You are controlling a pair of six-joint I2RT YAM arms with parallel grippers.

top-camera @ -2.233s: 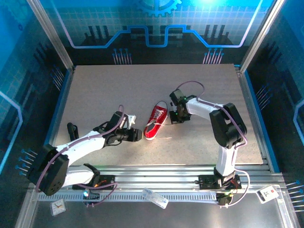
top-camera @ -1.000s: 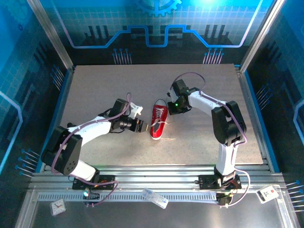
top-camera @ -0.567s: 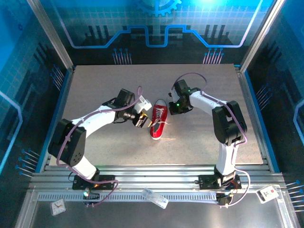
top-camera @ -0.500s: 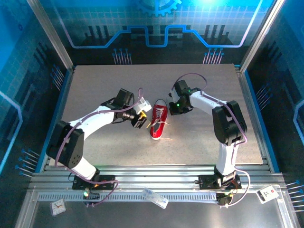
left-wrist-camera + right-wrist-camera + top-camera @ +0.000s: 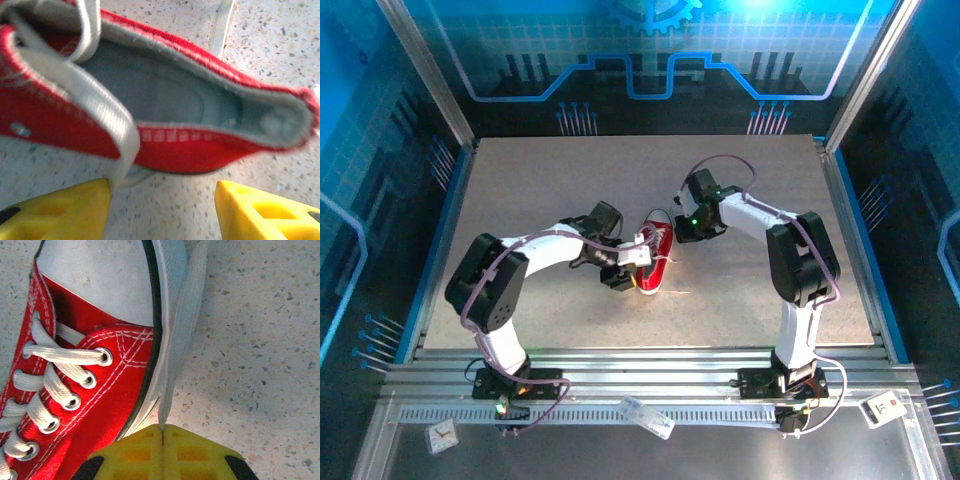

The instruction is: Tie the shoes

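Near the middle of the speckled, stone-look counter (image 5: 520, 200) lies the small red sneaker (image 5: 657, 248). Its long axis runs roughly from the far side toward the arms' bases, toe cap away and heel nearer. Both arms reach in to it from opposite sides. The left hand (image 5: 160, 210) sits at the shoe's left flank near the heel, just beside it, and the shoe lies broadside to it with the open mouth and pale grey lining facing the wrist camera. Its yellow fingers (image 5: 55, 210) stand apart with bare counter between them, gripping nothing. The right hand (image 5: 163, 440) is at the opposite flank up by the toe. Its pads are pressed together, with a flat white lace running down to the tip, at the edge of the white rubber sole (image 5: 185, 315); whether the tip truly presses there, or holds the lace, I cannot tell. By my reading the left hand is the better placed for the next move, since a flat white lace (image 5: 85, 95) drapes over the canvas side wall and comes down right by its left finger. The lace looks soft, woven and limp, likely to slip unless pinched squarely. Smooth white rubber forms the toe cap (image 5: 100, 275), red canvas with white stitching forms the upper, and small metal eyelets (image 5: 105, 358) hold the crossed lacing.
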